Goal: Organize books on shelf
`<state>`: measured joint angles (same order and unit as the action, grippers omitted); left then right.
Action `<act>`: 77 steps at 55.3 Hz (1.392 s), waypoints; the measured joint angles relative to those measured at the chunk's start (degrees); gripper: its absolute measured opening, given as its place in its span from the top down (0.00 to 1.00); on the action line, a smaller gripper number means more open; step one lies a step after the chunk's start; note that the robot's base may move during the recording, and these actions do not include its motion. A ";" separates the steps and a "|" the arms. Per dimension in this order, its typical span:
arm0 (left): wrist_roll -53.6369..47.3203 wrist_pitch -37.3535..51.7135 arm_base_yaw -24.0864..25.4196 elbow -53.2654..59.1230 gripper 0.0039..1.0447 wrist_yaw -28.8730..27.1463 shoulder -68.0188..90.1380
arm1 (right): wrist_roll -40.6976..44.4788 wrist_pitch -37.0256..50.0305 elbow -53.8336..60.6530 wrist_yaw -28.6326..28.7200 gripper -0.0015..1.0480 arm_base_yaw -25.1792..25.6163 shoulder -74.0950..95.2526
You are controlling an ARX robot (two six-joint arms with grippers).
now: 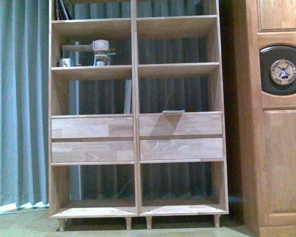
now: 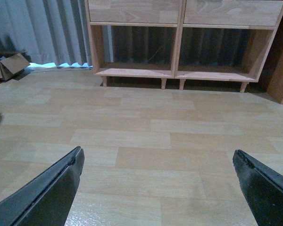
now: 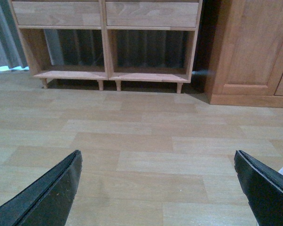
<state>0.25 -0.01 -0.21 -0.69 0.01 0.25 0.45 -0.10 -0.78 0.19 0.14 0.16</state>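
Note:
The light-wood shelf [image 1: 135, 118] fills the front view; its bottom compartments also show in the left wrist view [image 2: 179, 28] and the right wrist view [image 3: 104, 28]. A thin pale book [image 1: 129, 96] stands upright against the centre divider above the left drawers; I cannot make out a red mark. A flat pale-blue thing [image 1: 173, 111] lies in the compartment above the right drawers. Dark books [image 1: 62, 9] lean in the top left compartment. No teal book shows clearly. My left gripper [image 2: 157, 152] and right gripper [image 3: 157, 153] are open and empty, over the wood floor, well short of the shelf.
A darker wooden cabinet with a round emblem [image 1: 283, 71] stands right of the shelf, also in the right wrist view [image 3: 245, 47]. Grey-blue curtains [image 1: 19, 98] hang behind and to the left. A small wooden figure [image 1: 101, 52] sits on a left shelf. A cardboard box [image 2: 9, 67] lies by the curtain.

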 joint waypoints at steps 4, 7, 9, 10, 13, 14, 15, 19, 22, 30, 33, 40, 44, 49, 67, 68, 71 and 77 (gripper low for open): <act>0.00 0.00 0.00 0.00 0.07 0.00 0.00 | 0.00 0.00 0.00 0.00 0.07 0.00 0.00; 0.00 0.00 0.00 0.00 0.07 0.00 0.00 | 0.00 0.00 0.00 0.00 0.07 0.00 0.00; 0.00 0.00 0.00 0.00 0.07 0.00 0.00 | 0.00 0.00 0.00 0.00 0.07 0.00 0.00; 0.00 0.00 0.00 0.00 0.07 0.00 0.00 | 0.00 0.00 0.00 0.00 0.07 0.00 0.00; 0.00 0.00 0.00 0.00 0.07 0.00 0.00 | 0.00 0.00 0.00 0.00 0.07 0.00 0.00; 0.00 0.00 0.00 0.00 0.07 0.00 0.00 | 0.00 0.00 0.00 0.00 0.07 0.00 0.00; -0.02 0.00 0.00 0.00 0.07 0.00 0.00 | 0.00 0.00 0.00 0.00 0.07 0.00 0.00; -0.02 0.00 0.00 0.00 0.07 0.00 0.00 | 0.00 0.00 0.00 0.00 0.07 0.00 0.00; 0.00 0.00 0.00 0.00 0.07 0.00 0.00 | 0.00 0.00 0.00 0.00 0.07 0.00 0.00; 0.00 0.00 0.00 0.00 0.07 0.00 0.00 | 0.00 0.00 0.00 0.00 0.07 0.00 0.00; 0.00 0.00 0.00 0.00 0.07 0.00 0.00 | 0.00 0.00 0.00 0.00 0.07 0.00 0.00; 0.00 0.00 0.00 0.00 0.07 0.00 0.00 | 0.00 0.00 0.00 0.00 0.07 0.00 0.00; 0.00 0.00 0.00 0.00 0.07 0.00 0.00 | 0.00 0.00 0.00 0.00 0.07 0.00 0.00; 0.00 0.00 0.00 0.00 0.07 0.00 0.00 | 0.00 0.00 0.00 0.00 0.07 0.00 0.00; 0.00 0.00 0.00 0.00 0.07 0.00 0.00 | 0.00 0.00 0.00 0.00 0.07 0.00 0.00; 0.00 0.00 0.00 0.00 0.07 0.00 0.00 | 0.00 0.00 0.00 0.00 0.07 0.00 0.00; 0.00 0.00 0.00 0.00 0.07 0.00 0.00 | 0.00 0.00 0.00 0.00 0.07 0.00 0.00; 0.00 0.00 0.00 0.00 0.07 0.00 0.00 | -0.02 0.00 0.00 -0.02 0.07 0.00 0.00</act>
<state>0.25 -0.01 -0.21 -0.69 0.01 0.25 0.43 -0.10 -0.78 0.16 0.14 0.16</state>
